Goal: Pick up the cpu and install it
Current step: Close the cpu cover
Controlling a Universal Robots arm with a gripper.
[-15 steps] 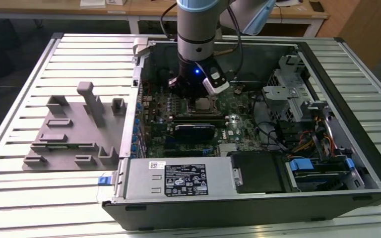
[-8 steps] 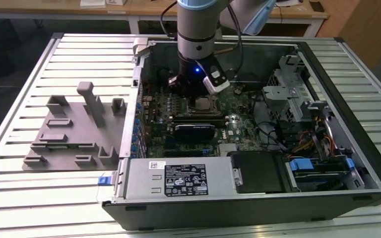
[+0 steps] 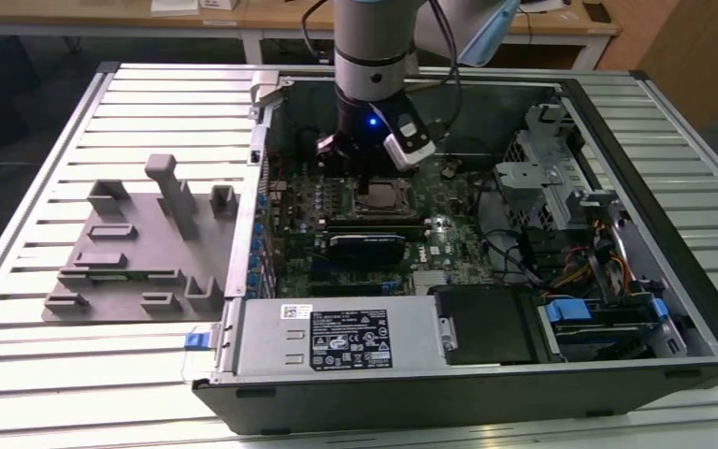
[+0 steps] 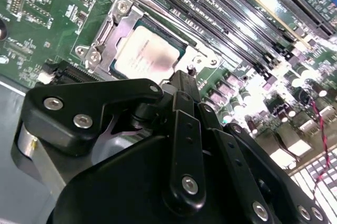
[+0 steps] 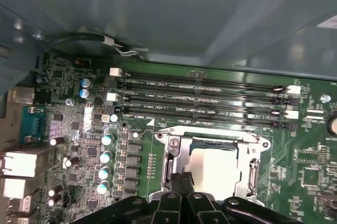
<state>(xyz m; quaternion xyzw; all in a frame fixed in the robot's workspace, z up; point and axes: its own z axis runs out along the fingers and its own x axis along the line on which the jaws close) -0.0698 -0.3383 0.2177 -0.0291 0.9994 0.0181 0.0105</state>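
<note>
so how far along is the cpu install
Done: the cpu lies flat inside the socket on the board. In hand: nothing; the gripper is shut and empty, its tip close by the cpu's edge. Left: I cannot tell whether the cpu is fully seated.

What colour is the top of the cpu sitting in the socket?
The cpu is shiny silver-grey, clearest in the second wrist view.
</note>
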